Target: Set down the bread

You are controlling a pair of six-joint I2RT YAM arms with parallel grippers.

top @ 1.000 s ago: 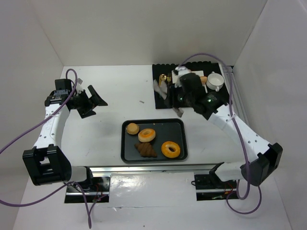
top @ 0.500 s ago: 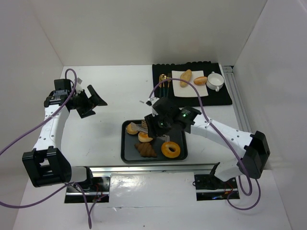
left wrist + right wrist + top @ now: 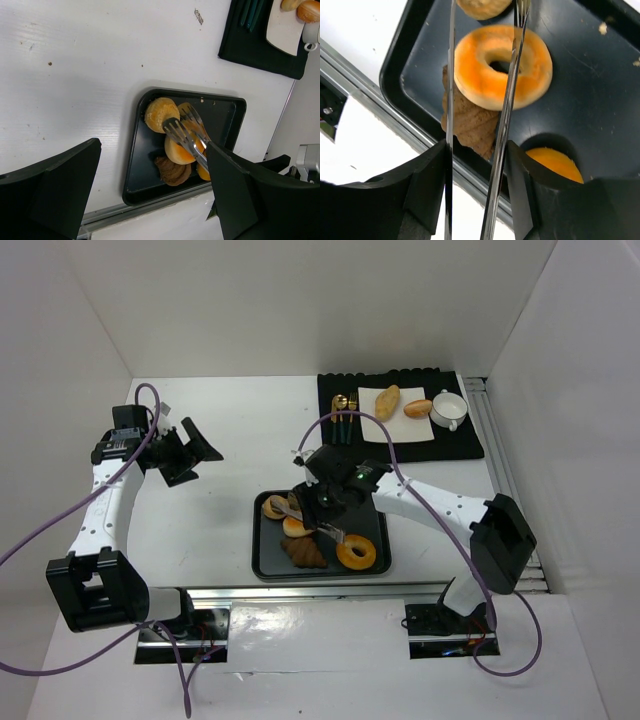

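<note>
My right gripper is shut on metal tongs and reaches over the black tray. The tong tips sit by the small round tan bun and over an orange ring donut. In the right wrist view the gripper holds the tong blades astride the donut, with the bun at the tips. The elongated pale loaf and the glossy orange-brown roll lie on a white plate. My left gripper is open and empty, left of the tray.
The tray also holds a brown ridged pastry and a second orange donut. A black mat at the back right carries the plate, a white cup and cutlery. White walls enclose the table.
My right arm has swung from the plate on the mat down to the tray, uncovering the two rolls. The tongs now reach further left to the bun. The left arm has not moved.
</note>
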